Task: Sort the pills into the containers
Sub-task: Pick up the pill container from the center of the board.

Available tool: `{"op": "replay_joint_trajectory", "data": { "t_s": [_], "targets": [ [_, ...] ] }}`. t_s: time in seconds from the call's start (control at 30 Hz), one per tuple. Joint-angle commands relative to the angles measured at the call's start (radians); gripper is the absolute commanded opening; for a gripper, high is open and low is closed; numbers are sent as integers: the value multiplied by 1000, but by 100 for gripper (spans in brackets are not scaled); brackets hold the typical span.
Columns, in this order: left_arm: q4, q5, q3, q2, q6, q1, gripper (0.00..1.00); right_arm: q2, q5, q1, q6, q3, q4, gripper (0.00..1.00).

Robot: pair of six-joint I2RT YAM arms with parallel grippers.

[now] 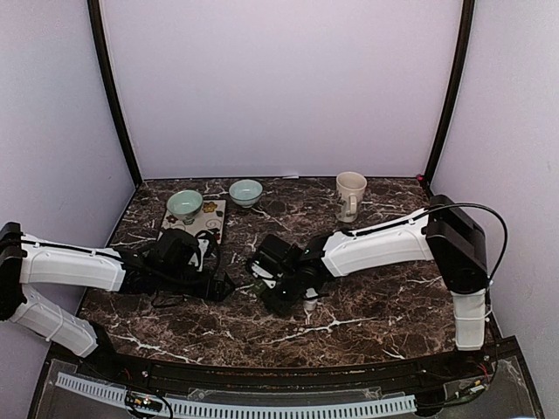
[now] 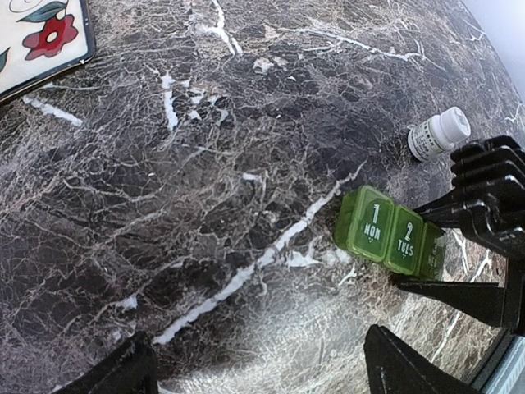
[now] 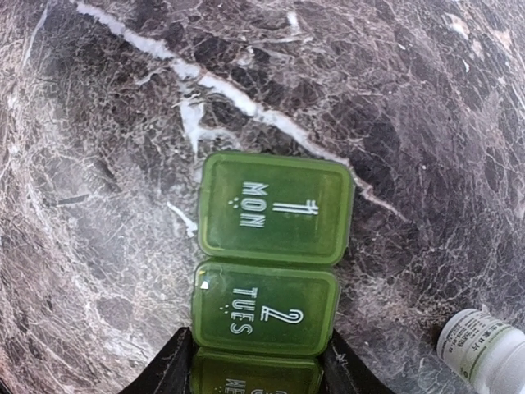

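Marble table [image 1: 376, 319]; green containers [image 3: 272, 238] closed, contents unseen.

The left arm [image 1: 70, 266] and right arm [image 1: 376, 244] stretch low toward each other. The left gripper [image 2: 262, 369] has its fingers spread wide; the right gripper [image 3: 259, 367] has its part-open fingers around the containers [image 3: 275, 209].

The green pill box [image 3: 264, 287] has lids printed "1 MON" and "2 TUES".
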Motion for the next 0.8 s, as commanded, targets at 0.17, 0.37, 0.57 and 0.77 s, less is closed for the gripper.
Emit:
{"op": "replay_joint_trajectory", "data": {
  "t_s": [0.17,0.37,0.57,0.77],
  "targets": [
    [27,32,37,7,-21,-4,91,-38,-36,-11,-56,49,2,46],
    [27,84,84,4,-12,5,91,-73,-79,-15,-124,85,-36,46],
    [32,148,92,-39,62,21,91,-126,-193,-53,-162,131,-89,45],
    [131,263,23,-154,82,69,89,-171,-389,-116,-182,177,-155,45]
  ]
}}
